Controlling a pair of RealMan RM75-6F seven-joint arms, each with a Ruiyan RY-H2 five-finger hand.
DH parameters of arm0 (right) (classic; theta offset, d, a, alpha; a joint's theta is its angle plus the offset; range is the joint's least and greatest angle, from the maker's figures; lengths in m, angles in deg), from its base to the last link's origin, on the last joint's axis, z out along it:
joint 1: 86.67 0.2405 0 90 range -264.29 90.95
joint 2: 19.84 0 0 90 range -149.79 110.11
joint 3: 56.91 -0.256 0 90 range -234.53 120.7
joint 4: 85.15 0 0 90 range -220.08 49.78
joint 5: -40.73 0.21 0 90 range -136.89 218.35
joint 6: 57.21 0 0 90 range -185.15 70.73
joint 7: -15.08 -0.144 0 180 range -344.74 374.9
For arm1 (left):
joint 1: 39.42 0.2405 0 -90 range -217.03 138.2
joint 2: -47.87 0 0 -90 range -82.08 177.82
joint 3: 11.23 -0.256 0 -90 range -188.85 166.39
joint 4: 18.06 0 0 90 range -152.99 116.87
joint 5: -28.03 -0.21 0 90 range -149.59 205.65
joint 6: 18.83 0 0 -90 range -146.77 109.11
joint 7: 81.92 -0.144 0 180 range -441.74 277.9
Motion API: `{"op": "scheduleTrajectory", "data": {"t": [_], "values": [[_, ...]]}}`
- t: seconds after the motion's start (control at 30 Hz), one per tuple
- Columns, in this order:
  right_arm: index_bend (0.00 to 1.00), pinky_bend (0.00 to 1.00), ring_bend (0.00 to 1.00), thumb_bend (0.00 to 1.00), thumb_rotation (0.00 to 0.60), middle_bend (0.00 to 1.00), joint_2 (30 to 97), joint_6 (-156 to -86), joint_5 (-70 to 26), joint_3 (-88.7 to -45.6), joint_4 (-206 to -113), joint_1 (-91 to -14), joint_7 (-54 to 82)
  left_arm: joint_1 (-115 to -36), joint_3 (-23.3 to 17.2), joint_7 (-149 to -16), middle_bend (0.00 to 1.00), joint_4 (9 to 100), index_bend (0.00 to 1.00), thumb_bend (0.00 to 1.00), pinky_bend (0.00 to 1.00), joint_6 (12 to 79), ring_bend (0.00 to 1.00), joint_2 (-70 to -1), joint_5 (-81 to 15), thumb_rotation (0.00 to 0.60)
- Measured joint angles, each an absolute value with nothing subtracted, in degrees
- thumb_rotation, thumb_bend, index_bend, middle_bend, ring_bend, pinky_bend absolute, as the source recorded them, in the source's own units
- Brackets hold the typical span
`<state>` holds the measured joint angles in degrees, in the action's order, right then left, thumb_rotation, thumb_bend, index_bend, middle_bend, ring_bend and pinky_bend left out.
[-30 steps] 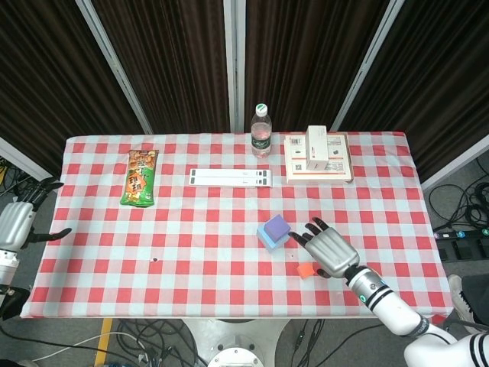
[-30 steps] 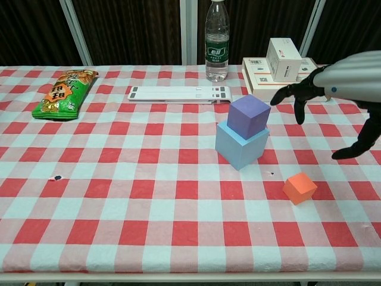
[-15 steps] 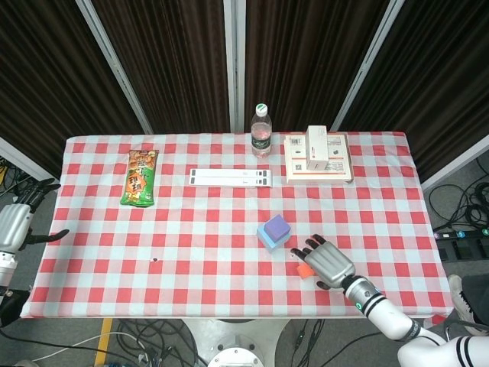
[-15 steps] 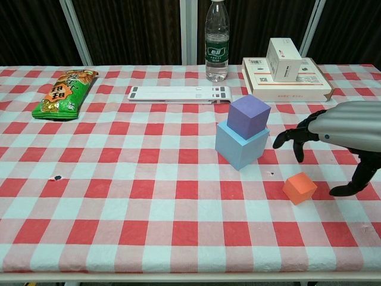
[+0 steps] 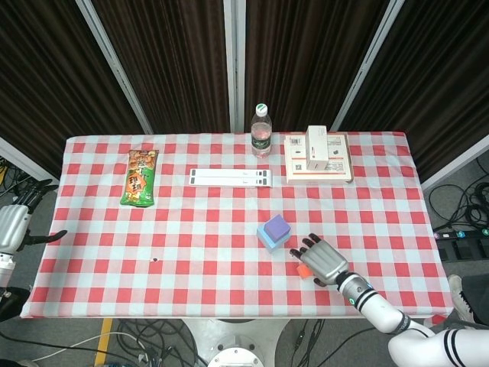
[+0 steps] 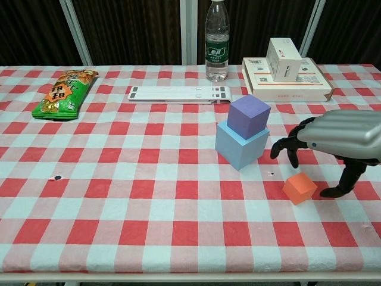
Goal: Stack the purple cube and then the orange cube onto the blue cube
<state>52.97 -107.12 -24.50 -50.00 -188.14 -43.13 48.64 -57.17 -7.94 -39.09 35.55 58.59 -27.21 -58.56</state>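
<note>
While the fingers are spread: right hand (image 6: 339, 140) hangs over the small orange foam cube (image 6: 299, 187), holding nothing.
Purple cube: the purple foam cube (image 6: 249, 116) sits on the bigger light blue foam cube (image 6: 241, 146).
Orange cube: on the checkered table (image 6: 119, 196), near the stack.
Left hand: the left hand (image 5: 14, 226) is open, off the table's edge.
Danger: a crooked grab could push the orange cube away, or the fingers (image 6: 284, 146) could bump the stack.

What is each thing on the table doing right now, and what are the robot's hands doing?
purple cube: sitting on the blue cube.
blue cube: on the cloth, carrying the purple cube.
orange cube: alone on the cloth, not held.
right hand: hovering over the orange cube, fingers apart, empty.
left hand: off the table's left edge, empty.
water bottle: upright, capped.
snack bag: lying flat.
</note>
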Motion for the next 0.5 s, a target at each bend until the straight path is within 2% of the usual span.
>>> {"op": "scheduleTrajectory", "data": {"t": [0.5], "values": [[0.20, 0.13, 0.15, 0.17, 0.600, 0.36, 54.58, -104.92, -23.83, -50.40, -186.38, -42.83, 49.33, -57.23, -7.89, -38.24, 0.22, 34.37, 0.24, 0.03, 0.29, 58.04, 0.16, -27.64, -58.42, 0.600]]}}
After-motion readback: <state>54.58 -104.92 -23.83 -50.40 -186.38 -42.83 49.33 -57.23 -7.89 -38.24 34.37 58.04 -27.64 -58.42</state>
